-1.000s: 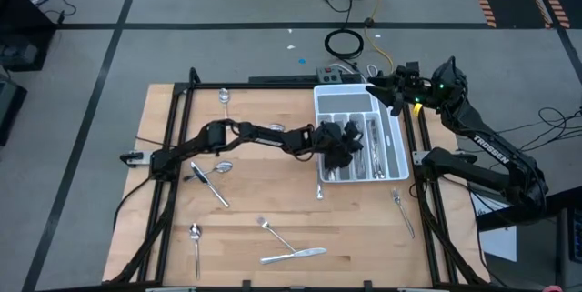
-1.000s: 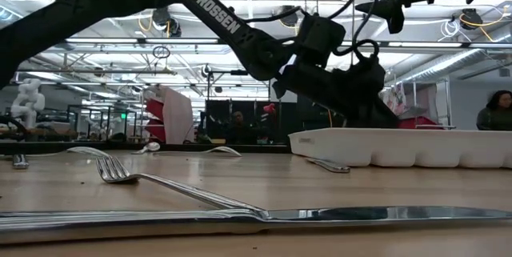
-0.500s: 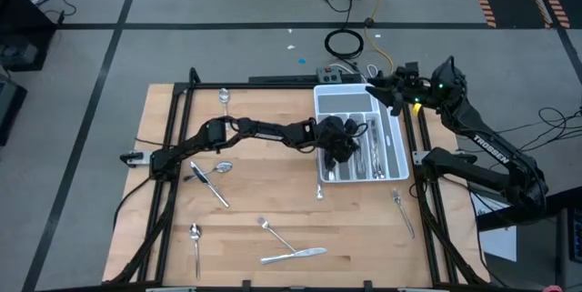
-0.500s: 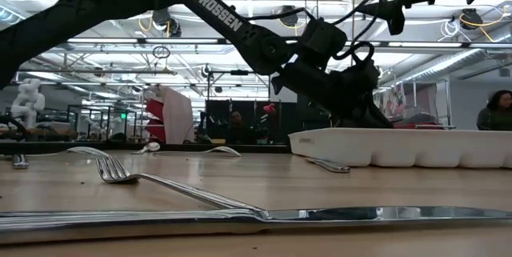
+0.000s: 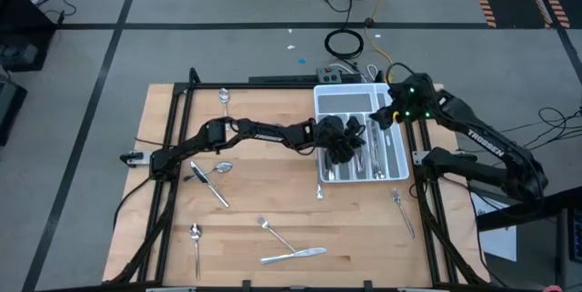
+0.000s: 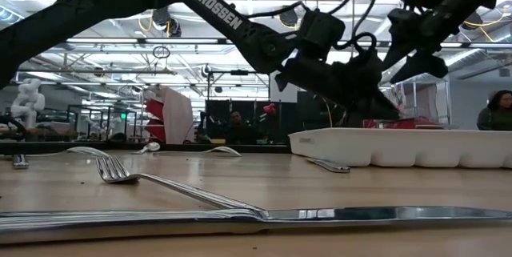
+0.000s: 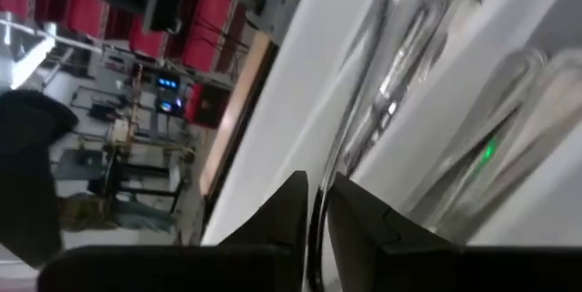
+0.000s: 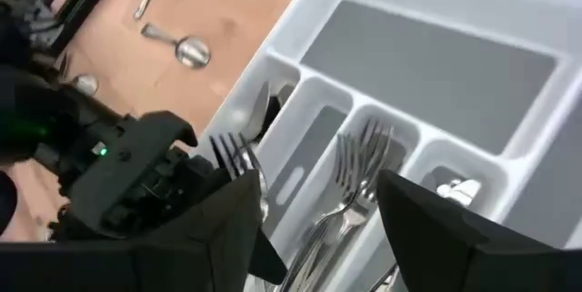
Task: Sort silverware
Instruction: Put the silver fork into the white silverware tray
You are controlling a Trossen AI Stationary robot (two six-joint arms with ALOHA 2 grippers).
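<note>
**Fork over the tray**

Wooden table (image 5: 273, 201) under me: my left gripper (image 7: 314, 203) clamps a fork (image 8: 238, 160) over the white tray (image 5: 393, 160). My right gripper (image 5: 389, 115) hovers spread beside it. Loose silverware (image 5: 293, 256) lies near.

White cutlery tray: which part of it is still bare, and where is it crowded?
The white compartmented plastic cutlery tray has its wide cross compartment at the far end bare. The long slots are crowded: shiny metal forks lie there, and the left hand hangs over them with a fork. The right hand hovers over the far right corner.
</note>
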